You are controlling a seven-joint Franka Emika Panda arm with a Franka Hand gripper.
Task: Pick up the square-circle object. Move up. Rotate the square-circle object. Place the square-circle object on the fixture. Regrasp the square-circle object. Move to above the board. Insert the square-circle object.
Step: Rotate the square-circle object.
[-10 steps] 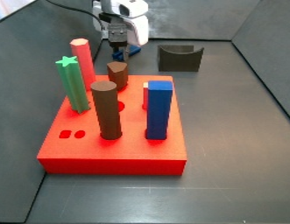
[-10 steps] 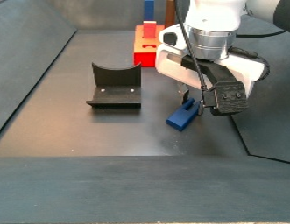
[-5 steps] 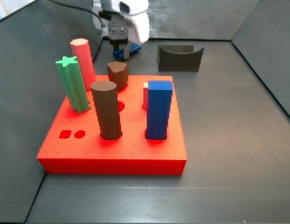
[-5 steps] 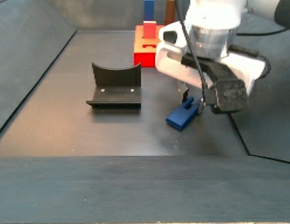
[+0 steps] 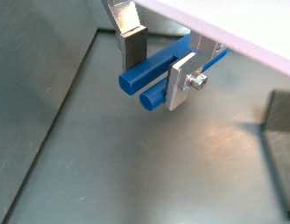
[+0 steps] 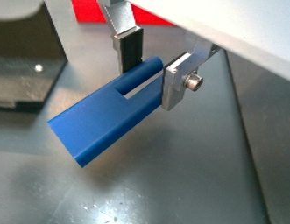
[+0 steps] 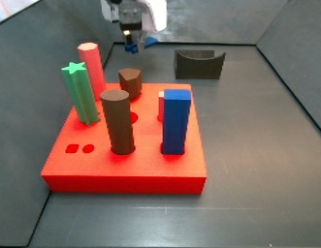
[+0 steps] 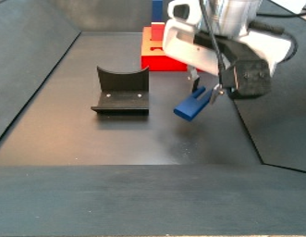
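- The step in hand looks like the move up: the claw [image 8: 207, 90] is closed on the square-circle object [image 8: 191, 105], which hangs tilted, clear of the floor, in a side view.
- In both wrist views the silver fingers [image 6: 127, 48] pinch the blue peg near one end; the rest sticks out free.
- The claw hangs off the far edge of the board [image 7: 124, 160], with the fixture [image 8: 119, 91] apart to one side, its notch empty.
- Next, I judge, comes rotating the peg, then setting it across the fixture's notch; that calls for a steady turn so the peg does not slip.
- Against a second ago, the claw and peg are higher; then the peg's lower end was down at the floor.
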